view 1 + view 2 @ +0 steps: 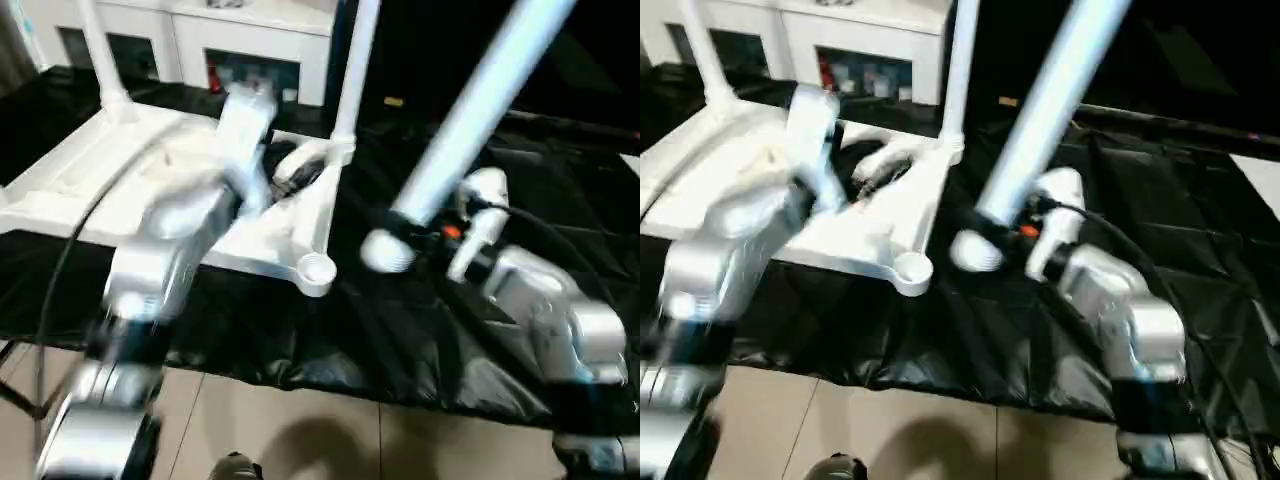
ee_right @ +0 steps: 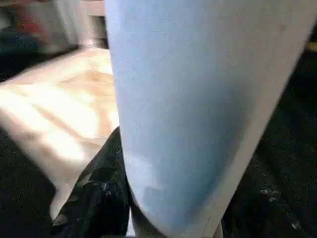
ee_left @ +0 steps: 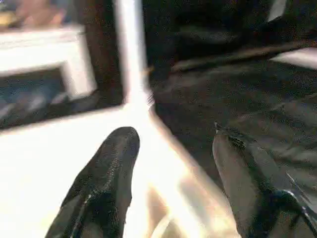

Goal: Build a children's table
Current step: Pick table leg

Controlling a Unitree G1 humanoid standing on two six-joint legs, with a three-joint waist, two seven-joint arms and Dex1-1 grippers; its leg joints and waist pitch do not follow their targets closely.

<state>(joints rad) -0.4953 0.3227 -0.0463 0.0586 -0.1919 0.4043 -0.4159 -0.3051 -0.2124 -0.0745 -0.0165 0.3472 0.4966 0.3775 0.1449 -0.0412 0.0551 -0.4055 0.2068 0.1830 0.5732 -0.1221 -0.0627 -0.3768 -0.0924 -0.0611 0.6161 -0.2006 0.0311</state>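
Observation:
The white table top (image 1: 120, 180) lies upside down on a black-covered bench. Two white legs stand upright in its far sockets, one at the far left (image 1: 100, 50) and one at the far right corner (image 1: 352, 70). The near right corner socket (image 1: 316, 272) is empty. My right gripper (image 1: 430, 235) is shut on a third white leg (image 1: 480, 110), which tilts up to the right with its lower end (image 1: 385, 252) hanging just right of the empty socket. My left gripper (image 3: 173, 168) is open over the top's right edge near the far right leg (image 3: 130, 49).
A white cabinet (image 1: 200, 40) with dark openings stands behind the bench. The black sheet (image 1: 400, 340) covers the bench and drapes over its front edge, with tiled floor (image 1: 300, 430) below. A black cable (image 1: 70, 260) runs along my left arm.

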